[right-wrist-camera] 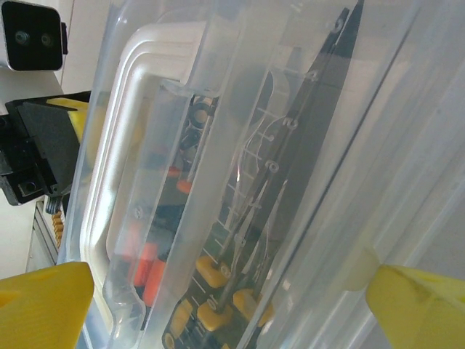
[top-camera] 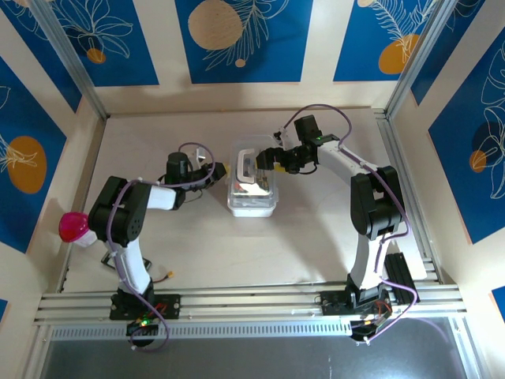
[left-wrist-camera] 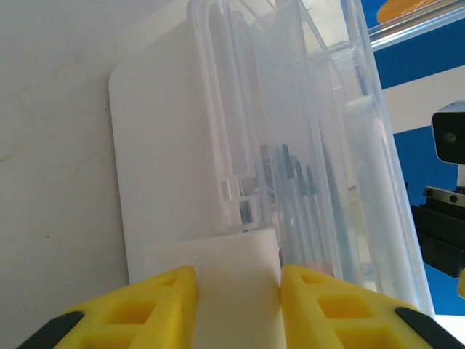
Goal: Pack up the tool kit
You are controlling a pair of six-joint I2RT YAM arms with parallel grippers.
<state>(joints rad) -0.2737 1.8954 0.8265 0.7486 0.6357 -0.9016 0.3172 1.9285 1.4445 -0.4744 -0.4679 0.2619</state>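
The tool kit (top-camera: 252,185), a clear plastic case, lies in the middle of the table. My left gripper (top-camera: 223,170) meets it from the left. In the left wrist view that gripper (left-wrist-camera: 237,291) is shut on the case's white latch tab (left-wrist-camera: 232,254), with a yellow finger pressed on each side. My right gripper (top-camera: 264,160) reaches the case from the right. In the right wrist view it (right-wrist-camera: 225,273) stands wide open, the case between its fingers. Yellow-handled tools (right-wrist-camera: 218,273) and orange handles (right-wrist-camera: 145,265) show through the clear wall.
A pink ball (top-camera: 73,226) sits on a white holder by the left arm's elbow at the table's left edge. A small orange-tipped piece (top-camera: 170,275) lies near the left arm's base. Aluminium rails (top-camera: 252,302) run along the near edge.
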